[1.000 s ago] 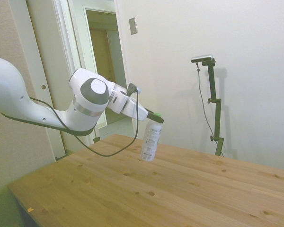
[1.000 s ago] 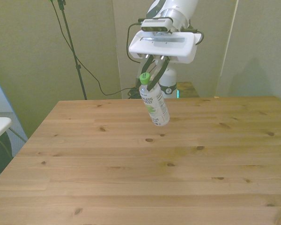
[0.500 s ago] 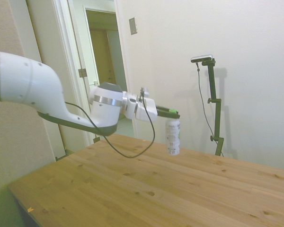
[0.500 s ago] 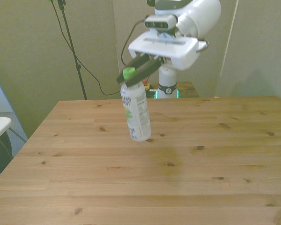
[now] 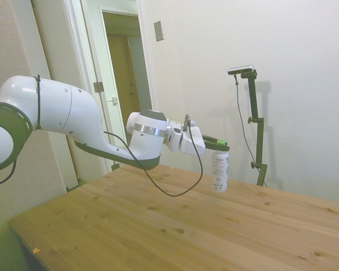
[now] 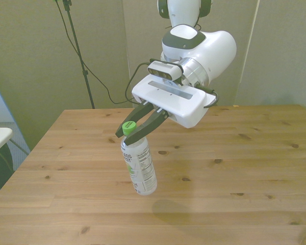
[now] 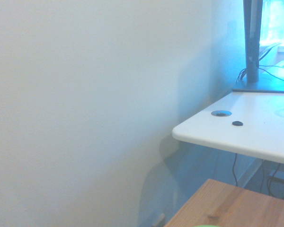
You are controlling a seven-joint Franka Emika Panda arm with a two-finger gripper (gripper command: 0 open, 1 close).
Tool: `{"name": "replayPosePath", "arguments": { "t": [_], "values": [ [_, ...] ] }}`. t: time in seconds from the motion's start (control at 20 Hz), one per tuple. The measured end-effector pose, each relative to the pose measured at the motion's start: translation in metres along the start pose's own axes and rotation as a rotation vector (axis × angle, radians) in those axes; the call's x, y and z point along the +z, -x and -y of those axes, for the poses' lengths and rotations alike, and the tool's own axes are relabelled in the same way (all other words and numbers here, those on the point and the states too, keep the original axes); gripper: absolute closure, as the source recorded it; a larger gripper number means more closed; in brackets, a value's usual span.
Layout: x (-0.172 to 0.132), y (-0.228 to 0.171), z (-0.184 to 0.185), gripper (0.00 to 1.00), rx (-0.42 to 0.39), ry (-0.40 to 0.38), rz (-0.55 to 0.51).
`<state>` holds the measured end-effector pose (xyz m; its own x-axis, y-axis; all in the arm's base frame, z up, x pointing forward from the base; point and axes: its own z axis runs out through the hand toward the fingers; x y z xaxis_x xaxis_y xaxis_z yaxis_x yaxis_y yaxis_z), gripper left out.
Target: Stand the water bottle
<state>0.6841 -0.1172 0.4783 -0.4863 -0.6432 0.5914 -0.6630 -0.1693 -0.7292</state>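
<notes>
White water bottle [image 6: 139,170] hangs upright from the tool [image 6: 128,133], above the table [image 6: 234,163].

Side view: camera stands off one side of the wooden table [image 5: 175,226], at moderate distance, slightly above tabletop level, facing across it toward a pale wall; the arm [image 5: 73,121] enters from 9 o'clock. Front view: camera looks down across the table [image 6: 234,168] from the opposite edge, nearer, with the arm's base at 12 o'clock. Both views share the tabletop, the gripper [image 5: 219,143] [image 6: 130,131] and the water bottle [image 5: 219,171] [image 6: 139,166]. Wrist view: close, facing outward to a wall and a white desk [image 7: 246,132], catching only a table corner [image 7: 227,205].
</notes>
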Motion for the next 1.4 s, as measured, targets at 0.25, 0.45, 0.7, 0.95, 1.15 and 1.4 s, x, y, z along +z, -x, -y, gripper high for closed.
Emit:
{"name": "replayPosePath", "arguments": {
  "t": [0.25, 0.45, 0.7, 0.95, 1.15, 1.4],
  "values": [
    [0.012, 0.016, -0.003, 1.00, -0.006, 0.010, 0.003],
    [0.023, 0.028, -0.013, 1.00, -0.021, 0.025, 0.003],
    [0.033, 0.031, -0.016, 1.00, -0.023, 0.033, -0.026],
    [0.038, 0.042, -0.020, 1.00, -0.025, 0.038, -0.055],
    [0.043, 0.052, -0.024, 0.00, -0.036, 0.044, -0.073],
    [0.044, 0.052, -0.023, 0.00, -0.030, 0.051, -0.079]
  ]
}}
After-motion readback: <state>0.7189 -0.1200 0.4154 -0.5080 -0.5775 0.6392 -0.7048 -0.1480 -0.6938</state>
